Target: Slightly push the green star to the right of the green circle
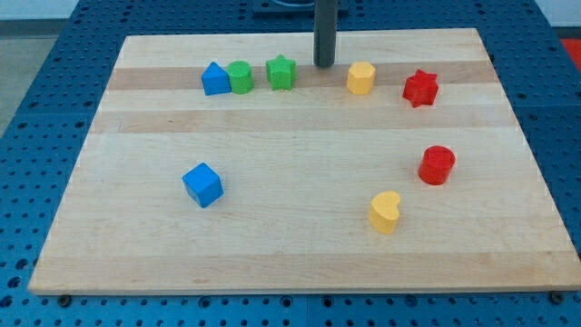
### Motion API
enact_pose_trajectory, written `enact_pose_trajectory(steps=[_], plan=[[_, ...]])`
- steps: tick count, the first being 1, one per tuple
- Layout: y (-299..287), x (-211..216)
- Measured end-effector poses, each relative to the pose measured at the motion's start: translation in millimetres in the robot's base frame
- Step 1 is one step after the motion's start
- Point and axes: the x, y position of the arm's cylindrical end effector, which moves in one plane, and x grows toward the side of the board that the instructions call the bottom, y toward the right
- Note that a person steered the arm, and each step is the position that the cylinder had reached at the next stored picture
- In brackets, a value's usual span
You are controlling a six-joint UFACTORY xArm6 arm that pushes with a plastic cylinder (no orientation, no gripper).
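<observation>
The green star [281,73] sits near the view's top on the wooden board, just to the right of the green circle [241,77], with a small gap between them. My tip [325,64] rests on the board to the right of the green star, a short gap away, between it and the yellow hexagon [361,78]. The rod rises straight up out of the view's top.
A blue house-shaped block [215,80] touches the green circle's left side. A red star [420,88] lies at the top right. A red cylinder [437,165], a yellow heart [385,213] and a blue cube [202,184] lie lower down. The board [300,254] sits on a blue pegboard.
</observation>
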Motion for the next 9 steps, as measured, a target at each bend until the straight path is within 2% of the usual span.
enact_pose_trajectory(steps=[1, 2, 6, 7, 8, 9], plan=[[-8, -36], [-63, 0], [-66, 46], [-51, 38], [1, 38], [1, 79]])
